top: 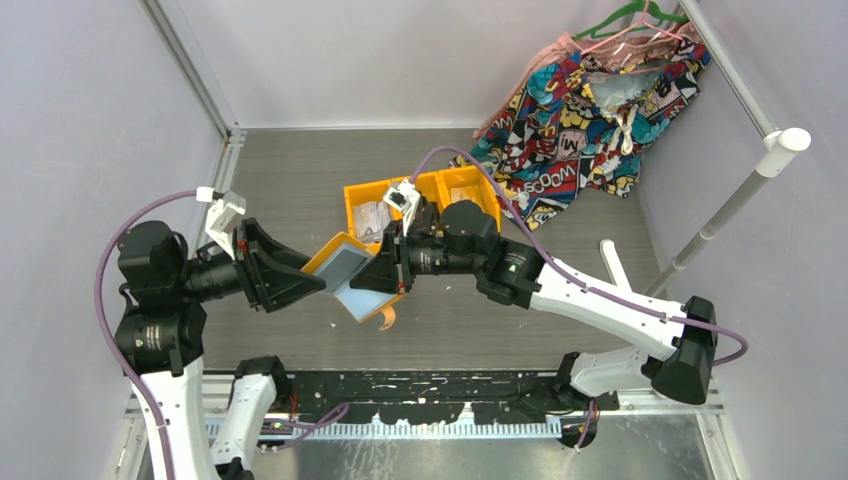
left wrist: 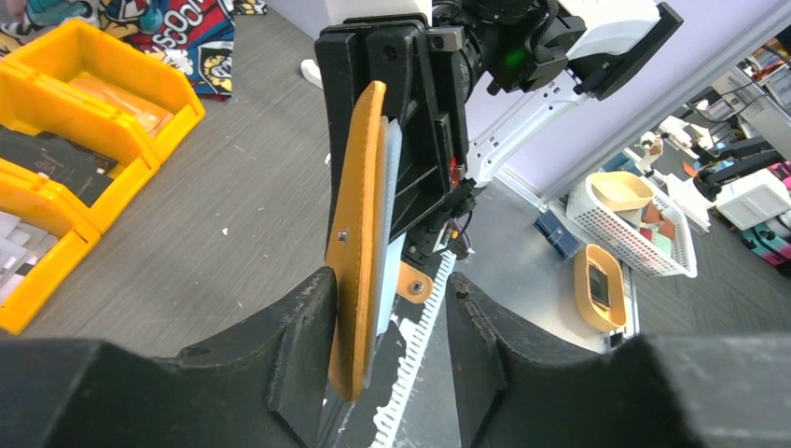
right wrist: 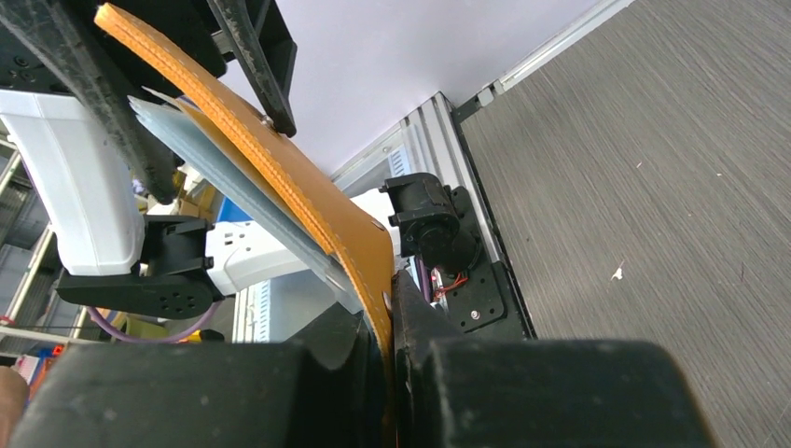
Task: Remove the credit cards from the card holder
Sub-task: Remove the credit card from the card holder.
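Observation:
The orange card holder (top: 340,262) hangs in the air over the table's middle, between my two grippers. Its pale blue pockets (top: 365,298) fan out below, and its small tab (top: 388,318) dangles. My right gripper (top: 388,272) is shut on the orange cover (right wrist: 308,187), pinching it at its fingertips (right wrist: 387,313). My left gripper (left wrist: 387,285) is open. Its jaws straddle the holder's edge (left wrist: 359,243): one finger (left wrist: 312,308) sits beside the cover, the other stands apart. The blue pockets (left wrist: 390,233) show edge-on. No credit card shows clearly.
Orange bin trays (top: 420,195) stand behind the grippers, holding dark and pale items (left wrist: 47,163). A colourful garment on hangers (top: 590,110) lies at the back right. A white rod (top: 615,265) lies at the right. Grey walls close in the sides.

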{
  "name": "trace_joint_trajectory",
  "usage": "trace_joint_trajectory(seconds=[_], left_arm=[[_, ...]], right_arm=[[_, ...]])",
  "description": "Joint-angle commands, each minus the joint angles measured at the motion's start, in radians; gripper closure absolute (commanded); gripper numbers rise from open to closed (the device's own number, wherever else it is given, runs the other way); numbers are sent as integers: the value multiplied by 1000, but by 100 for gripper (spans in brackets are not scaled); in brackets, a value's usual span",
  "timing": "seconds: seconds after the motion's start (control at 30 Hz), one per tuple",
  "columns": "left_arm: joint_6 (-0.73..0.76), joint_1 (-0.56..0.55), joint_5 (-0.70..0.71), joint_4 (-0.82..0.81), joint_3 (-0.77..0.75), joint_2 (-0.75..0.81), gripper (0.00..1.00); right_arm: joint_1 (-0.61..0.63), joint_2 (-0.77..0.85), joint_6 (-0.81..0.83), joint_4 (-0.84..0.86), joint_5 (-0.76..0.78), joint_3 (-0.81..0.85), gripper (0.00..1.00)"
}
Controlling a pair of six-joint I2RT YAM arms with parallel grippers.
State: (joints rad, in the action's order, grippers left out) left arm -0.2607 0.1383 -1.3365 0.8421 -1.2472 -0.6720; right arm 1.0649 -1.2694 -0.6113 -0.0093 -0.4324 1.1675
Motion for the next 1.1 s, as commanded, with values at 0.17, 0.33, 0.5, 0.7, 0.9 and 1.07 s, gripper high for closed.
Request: trace_joint_trajectory(seconds=[0.17, 0.33, 0.5, 0.7, 0.9, 1.07], left_arm=[[-57, -1, -24, -76, 16, 16, 51], [2, 0, 89, -83, 44, 61, 55], [21, -1, 113, -79, 49, 62, 58], [21, 0, 101, -78, 54, 67, 58], [-77, -2, 20, -97, 28, 36, 50], [-111, -1, -14, -124, 29, 48, 43]], right_arm=[[1, 26, 7, 22, -27, 53, 97], [11, 14, 1, 28, -42, 68, 98], [16, 7, 5, 22, -45, 73, 99], [17, 2, 8, 20, -44, 77, 99], [18, 2, 13, 15, -38, 75, 99], [17, 0, 15, 16, -37, 76, 99]])
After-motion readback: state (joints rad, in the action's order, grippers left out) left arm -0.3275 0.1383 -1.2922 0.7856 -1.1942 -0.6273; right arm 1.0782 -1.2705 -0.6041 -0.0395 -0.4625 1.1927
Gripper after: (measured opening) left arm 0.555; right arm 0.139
